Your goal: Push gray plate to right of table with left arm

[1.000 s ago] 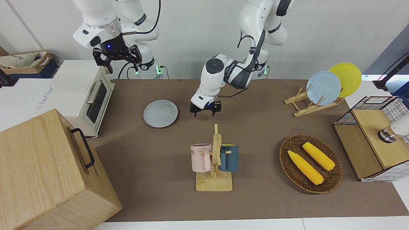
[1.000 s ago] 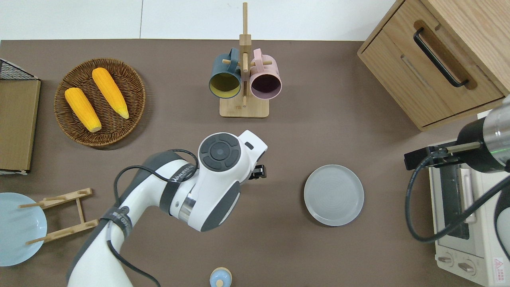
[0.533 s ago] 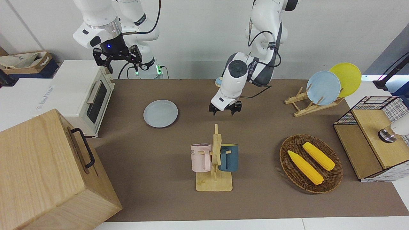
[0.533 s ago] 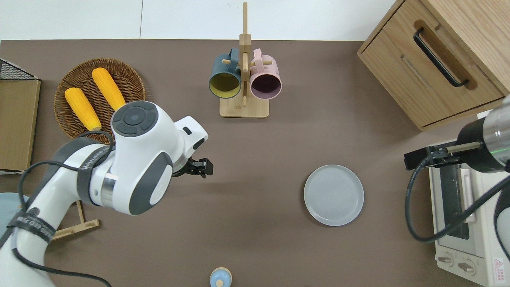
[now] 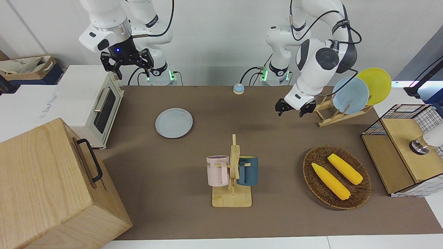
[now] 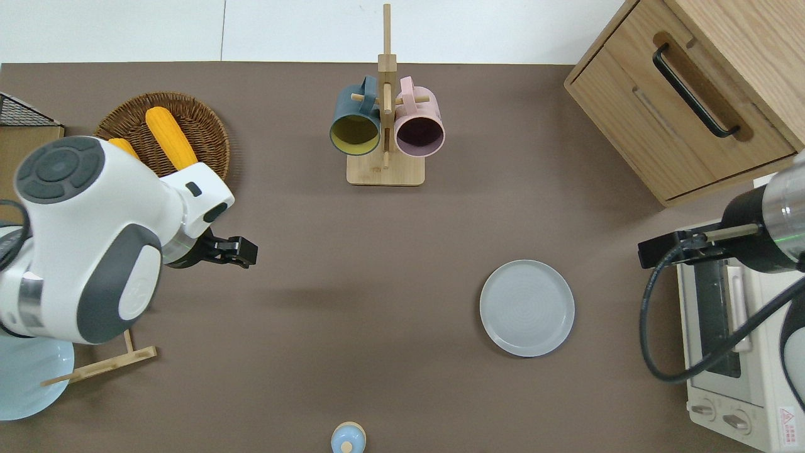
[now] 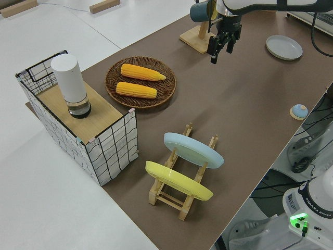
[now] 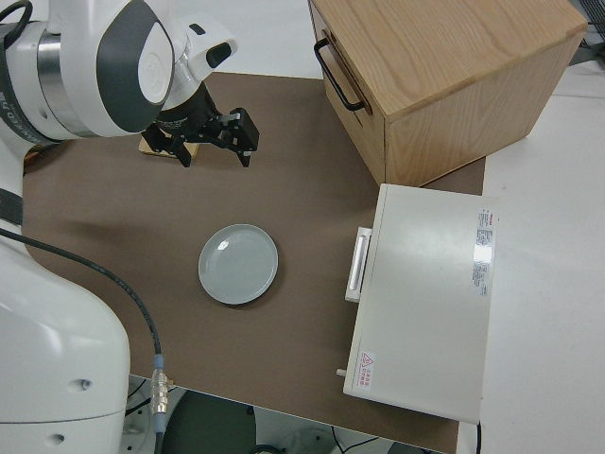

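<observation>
I am watching the round pale gray plate (image 6: 527, 308) lying flat on the matte brown tabletop (image 6: 390, 352), at the lower right of the overhead frame and at the centre left of the front frame (image 5: 173, 122). It is sitting near the white toaster oven (image 6: 732, 352) and nearer to the robots than the light wooden drawer cabinet with the black handle (image 6: 685, 94). Nothing is touching it.

I am holding the white left arm (image 6: 82, 251) up over bare tabletop at the left of the overhead frame, with its black two-finger left gripper (image 6: 242, 251) hanging well apart from the plate. In the front frame that gripper (image 5: 295, 109) is showing just beside the wooden plate rack (image 5: 332, 114), its fingers spread wide and gripping nothing. Behind the arm's wrist in the overhead frame, the round woven basket (image 6: 188, 119) is carrying yellow corn cobs (image 6: 171, 146).

At mid-frame, the wooden mug stand (image 6: 385, 126) is bearing a dark blue mug (image 6: 355, 126) and a pink mug (image 6: 419, 129). The rack is holding a sky-blue plate (image 5: 350, 95) and a yellow plate (image 5: 375, 84) on edge.

The right arm is parked, its right gripper (image 5: 127, 64) standing open.
</observation>
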Robot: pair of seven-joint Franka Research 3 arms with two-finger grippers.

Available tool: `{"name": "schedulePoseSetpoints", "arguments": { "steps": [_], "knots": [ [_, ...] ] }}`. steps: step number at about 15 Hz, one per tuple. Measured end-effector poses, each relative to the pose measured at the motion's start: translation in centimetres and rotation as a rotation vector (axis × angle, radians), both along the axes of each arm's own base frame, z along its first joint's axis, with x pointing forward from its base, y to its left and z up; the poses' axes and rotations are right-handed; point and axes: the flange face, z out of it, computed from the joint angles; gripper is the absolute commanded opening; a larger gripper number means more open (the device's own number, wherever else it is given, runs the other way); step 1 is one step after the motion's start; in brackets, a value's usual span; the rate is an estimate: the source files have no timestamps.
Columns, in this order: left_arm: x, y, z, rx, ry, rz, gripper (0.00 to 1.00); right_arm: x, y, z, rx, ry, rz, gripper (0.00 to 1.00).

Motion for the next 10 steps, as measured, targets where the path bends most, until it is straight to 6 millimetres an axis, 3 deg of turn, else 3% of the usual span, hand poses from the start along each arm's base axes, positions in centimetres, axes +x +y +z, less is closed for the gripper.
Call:
{"name": "schedulePoseSetpoints", "arguments": {
  "steps": [6, 10],
  "knots": [
    [1.1, 7.4, 5.4, -0.002, -0.054, -0.025, 0.99, 0.0, 0.0, 0.0, 0.000, 0.000, 0.000, 0.983],
    [1.6, 10.2, 8.3, -0.004, -0.085, -0.032, 0.99, 0.0, 0.0, 0.0, 0.000, 0.000, 0.000, 0.983]
  ]
}}
